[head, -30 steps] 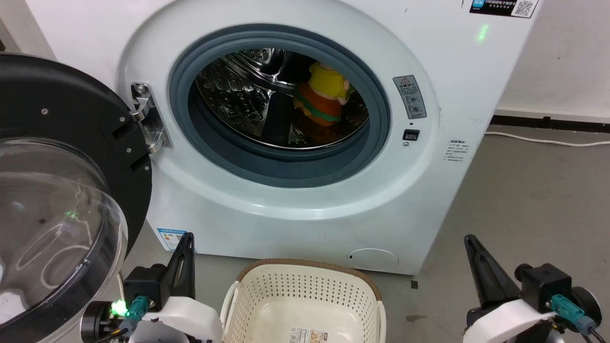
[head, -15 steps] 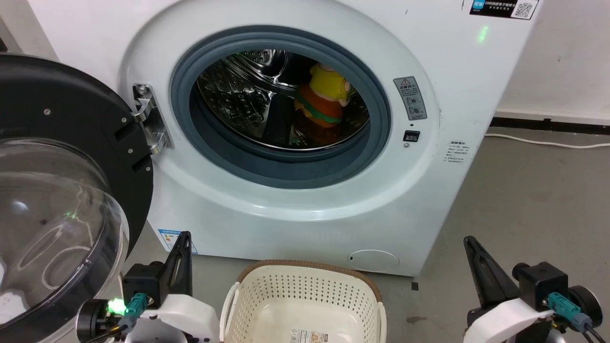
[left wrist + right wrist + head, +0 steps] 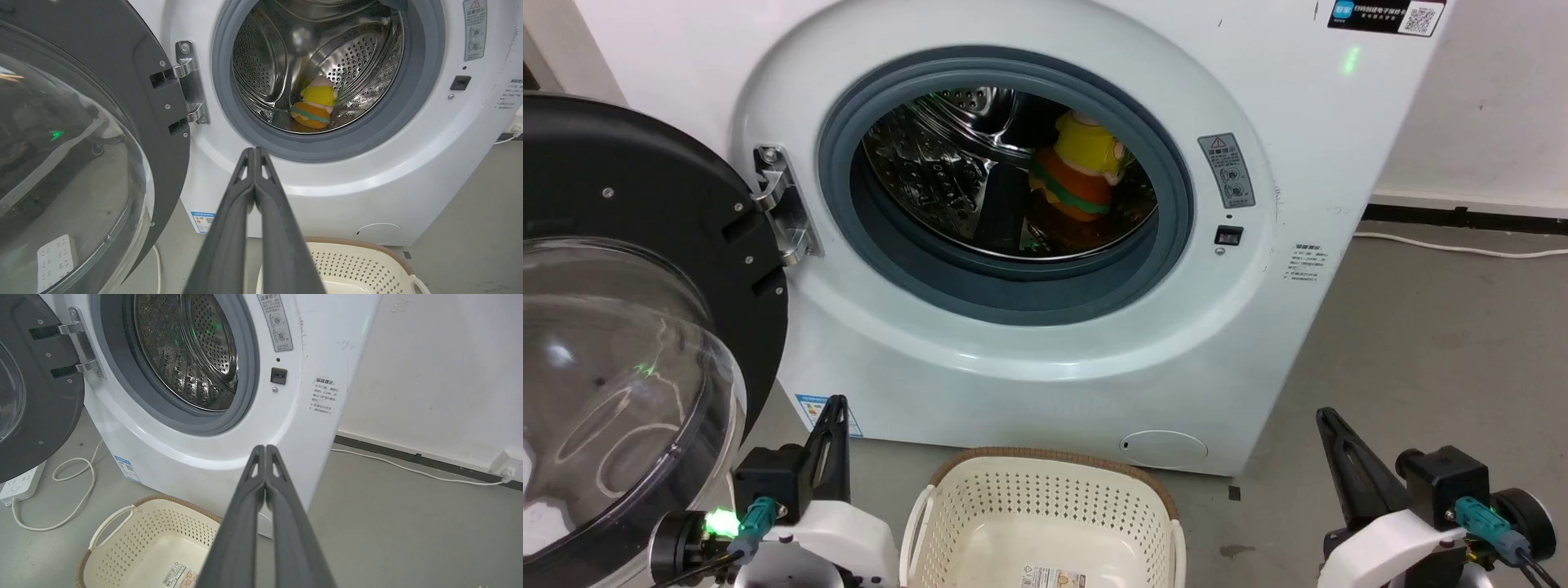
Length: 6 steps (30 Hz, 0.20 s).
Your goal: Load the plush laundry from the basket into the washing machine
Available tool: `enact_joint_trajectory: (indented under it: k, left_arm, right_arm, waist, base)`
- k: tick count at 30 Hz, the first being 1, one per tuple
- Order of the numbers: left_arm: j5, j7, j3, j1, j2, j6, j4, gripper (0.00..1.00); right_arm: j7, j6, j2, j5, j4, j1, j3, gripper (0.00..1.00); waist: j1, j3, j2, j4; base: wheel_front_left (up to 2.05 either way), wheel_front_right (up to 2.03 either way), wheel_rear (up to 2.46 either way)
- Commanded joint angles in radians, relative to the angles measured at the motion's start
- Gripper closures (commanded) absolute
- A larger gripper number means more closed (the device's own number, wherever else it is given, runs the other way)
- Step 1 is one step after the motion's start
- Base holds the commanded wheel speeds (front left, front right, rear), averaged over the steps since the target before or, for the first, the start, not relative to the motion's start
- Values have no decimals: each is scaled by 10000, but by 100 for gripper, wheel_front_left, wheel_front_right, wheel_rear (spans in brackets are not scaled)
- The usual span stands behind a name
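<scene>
1. Plush laundry lies inside the washing machine, low on the steel drum toward its rear. Its bun end is down and its yellow body up, well behind the grey gasket.
2. We see the basket on the floor, just in front of the machine's lower front edge. It holds nothing but a paper label on its inner floor.
3. Our left end effector is clenched, its two fingers pressed together on nothing. It hangs near the basket's left edge, beside the open door.
4. Our right end effector is likewise clenched and empty, off the basket's right edge and over the floor.
5. We judge the toy light and soft. It should squash under a pinch rather than slide, and it cannot break. On the shiny curved drum it may roll if nudged.
6. Were we to take hold of it, we would pinch a fold of the yellow body or a limb, the parts that stand uppermost. The wide bun is probably too broad for narrow fingers and would bulge out of them.
7. By our reading the loading itself is done. What may remain is swinging the door shut on its hinge. The door looks rigid, so a push at its free edge should serve.
</scene>
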Motion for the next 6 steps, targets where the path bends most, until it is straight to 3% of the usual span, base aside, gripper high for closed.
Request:
enact_joint_trajectory:
  k: [1,6]
  left_arm:
    - [83,32,83,155,-20,-57,-68,100]
    - [83,32,83,155,-20,-57,-68,100]
  right_arm:
    - [18,-9,-2,-76,-57,-116,-35,100]
    - [18,-9,-2,-76,-57,-116,-35,100]
  waist:
    - [0,0,-1,0]
    - [0,0,-1,0]
  base:
    - [0,0,0]
    - [0,0,0]
